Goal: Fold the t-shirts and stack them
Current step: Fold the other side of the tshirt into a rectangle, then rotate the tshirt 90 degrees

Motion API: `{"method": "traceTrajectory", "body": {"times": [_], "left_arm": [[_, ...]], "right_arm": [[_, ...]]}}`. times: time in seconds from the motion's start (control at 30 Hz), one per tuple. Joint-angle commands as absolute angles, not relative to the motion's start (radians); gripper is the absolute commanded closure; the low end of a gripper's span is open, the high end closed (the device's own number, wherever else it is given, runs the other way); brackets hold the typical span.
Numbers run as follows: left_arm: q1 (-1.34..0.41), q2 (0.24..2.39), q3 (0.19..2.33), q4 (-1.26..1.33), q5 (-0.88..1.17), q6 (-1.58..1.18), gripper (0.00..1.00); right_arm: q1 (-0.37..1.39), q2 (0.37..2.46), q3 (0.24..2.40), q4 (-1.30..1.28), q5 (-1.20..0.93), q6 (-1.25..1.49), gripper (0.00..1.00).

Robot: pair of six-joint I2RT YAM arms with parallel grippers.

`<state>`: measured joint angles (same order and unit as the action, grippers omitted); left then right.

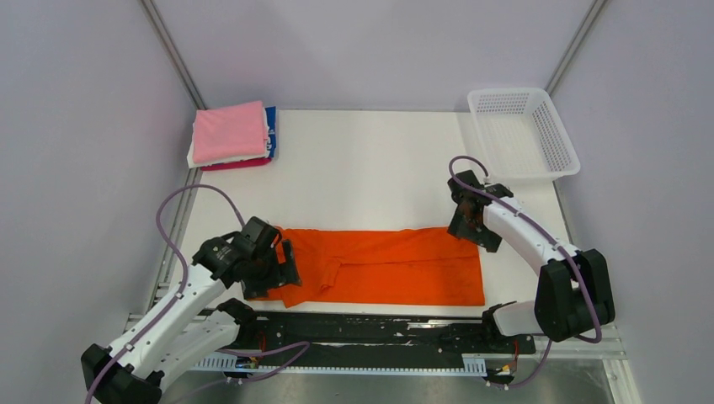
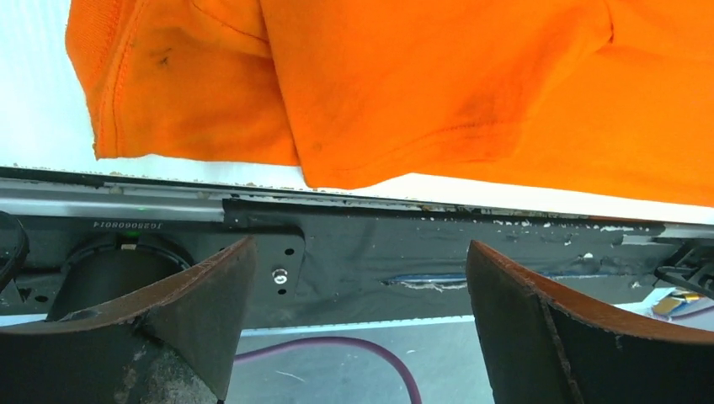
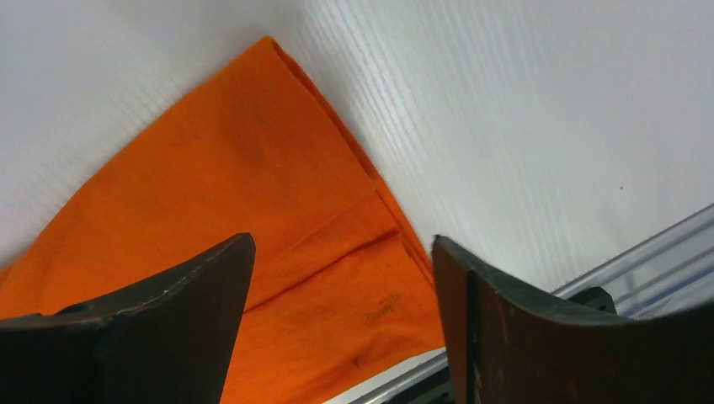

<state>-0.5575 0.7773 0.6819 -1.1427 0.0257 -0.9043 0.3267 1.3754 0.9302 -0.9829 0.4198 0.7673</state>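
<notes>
Orange t-shirt noted flat on bench, long axis left-right. Left claw held parted at left end; right claw parted over far-right corner; nothing gripped.

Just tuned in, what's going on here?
Both arms are at the orange cloth t-shirt, folded into a long band along the near edge of the table. Left end effector at its left end, right end effector at its far right corner, both open, empty. A pink-topped stack of folded shirts sits far left.
</notes>
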Motion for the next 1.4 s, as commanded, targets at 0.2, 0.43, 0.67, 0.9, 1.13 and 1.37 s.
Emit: {"method": "traceTrajectory", "body": {"times": [0.2,0.43,0.67,0.9,1.13,1.37], "left_arm": [[-0.566,0.872,0.765,-0.888,-0.008,-0.872,0.00],[-0.445,1.149,0.712,-0.587,0.026,-0.883,0.00],[-0.335,1.437,0.762,-0.413,0.005,-0.853,0.00],[-0.310,1.861,1.159,-0.419,-0.039,-0.771,0.00],[-0.335,2.401,1.881,-0.494,0.161,-0.778,0.00],[-0.402,2.845,2.504,-0.345,0.330,-1.019,0.00]], "right_arm": [[0.331,1.225,0.957,-0.925,0.347,0.722,0.00],[0.331,1.235,0.843,-0.520,-0.201,0.593,0.00],[0.332,1.421,0.820,-0.438,-0.287,0.574,0.00],[0.334,1.479,0.735,-0.426,-0.366,0.531,0.00],[0.437,1.425,0.638,-0.441,-0.525,0.520,0.00],[0.664,1.463,0.642,-0.444,-0.666,0.433,0.00]]}}
